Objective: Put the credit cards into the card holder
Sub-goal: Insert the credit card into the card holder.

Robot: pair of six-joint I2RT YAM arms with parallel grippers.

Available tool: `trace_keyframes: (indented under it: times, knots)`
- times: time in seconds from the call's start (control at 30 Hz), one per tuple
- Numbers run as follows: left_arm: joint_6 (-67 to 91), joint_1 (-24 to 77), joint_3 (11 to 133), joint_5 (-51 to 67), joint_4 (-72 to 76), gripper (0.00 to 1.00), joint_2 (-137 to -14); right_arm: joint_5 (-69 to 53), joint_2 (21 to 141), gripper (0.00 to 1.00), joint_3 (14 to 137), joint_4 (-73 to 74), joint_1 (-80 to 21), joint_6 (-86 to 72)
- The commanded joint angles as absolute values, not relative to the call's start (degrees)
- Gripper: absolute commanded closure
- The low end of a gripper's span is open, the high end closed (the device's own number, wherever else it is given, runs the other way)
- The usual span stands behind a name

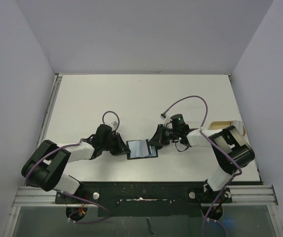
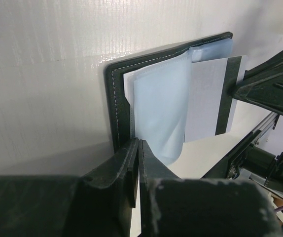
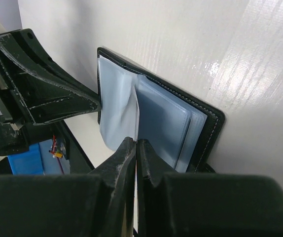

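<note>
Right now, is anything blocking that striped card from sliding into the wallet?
Nothing visible does. The card already sits partly behind the pale plastic pocket of the open wallet. The right hand appears to pinch the card, and the left hand pinches the pocket's opposite edge.

Above black base plate (image 1: 141,196): left arm (image 1: 80,152), right arm (image 1: 200,138), both with black joints, white link sleeves. Purple cables (image 1: 196,97) loop off each wrist. Two white knobs (image 1: 96,195) on plate.
</note>
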State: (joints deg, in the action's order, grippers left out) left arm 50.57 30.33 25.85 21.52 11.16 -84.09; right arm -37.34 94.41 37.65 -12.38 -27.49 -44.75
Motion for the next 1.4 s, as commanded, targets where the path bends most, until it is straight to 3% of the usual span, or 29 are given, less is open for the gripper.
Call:
trace_keyframes:
  times: [0.0,0.87,1.07,1.37]
  knots:
    - [49.7,30.6,24.6,19.5,10.1,0.94,-83.5,-37.8,96.0,1.0,39.1,-15.3,-28.0,-45.0]
    - [47.3,30.3,30.1,12.6,-4.5,0.69,-74.8,-41.3,96.6,1.0,37.8,-19.3,-28.6,-45.9]
    - [47.1,30.2,28.3,13.6,-1.8,0.7,-74.7,-41.8,95.9,1.0,38.0,-20.3,-28.8,-46.8]
    - [47.1,30.1,26.4,15.8,2.5,0.81,-78.0,-43.2,99.2,1.0,38.2,-25.0,-29.7,-49.5]
